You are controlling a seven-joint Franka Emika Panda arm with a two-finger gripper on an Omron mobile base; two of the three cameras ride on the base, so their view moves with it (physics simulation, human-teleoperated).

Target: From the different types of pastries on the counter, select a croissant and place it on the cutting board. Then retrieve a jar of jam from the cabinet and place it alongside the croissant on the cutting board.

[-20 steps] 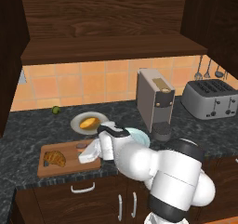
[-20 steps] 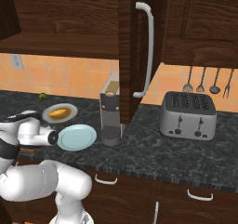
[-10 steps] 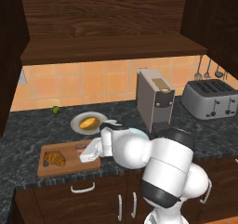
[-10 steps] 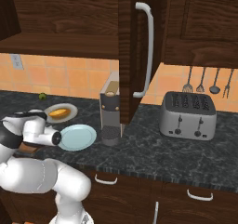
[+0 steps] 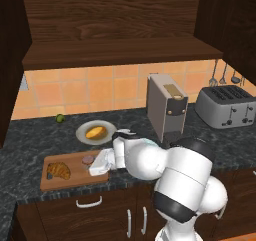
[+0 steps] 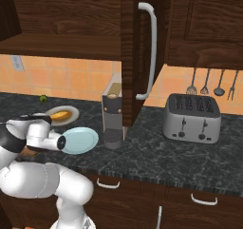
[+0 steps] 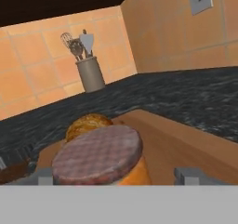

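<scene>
1. Left base view: the flat light-brown wooden cutting board point(image 5: 70, 172) lies at the near edge of the dark speckled stone surface point(image 5: 30, 140). The small brown ridged croissant point(image 5: 59, 171) sits on its left part. The small jar of jam with a greyish lid point(image 5: 88, 160) stands upright on its right part, just beside the white claw point(image 5: 98, 164); I cannot tell here whether the fingers touch it. The golden-yellow oval bun point(image 5: 95, 132) rests on a round grey plate point(image 5: 82, 129) farther back.
2. Right base view: the bun point(image 6: 59, 114) lies on its plate, with a pale blue round plate point(image 6: 80, 140) nearer.
3. Hand view: the jar point(image 7: 103, 158) stands on the board point(image 7: 186, 146) between the spread fingertips point(image 7: 193, 174), with gaps either side. The croissant point(image 7: 88, 124) lies behind it.
</scene>
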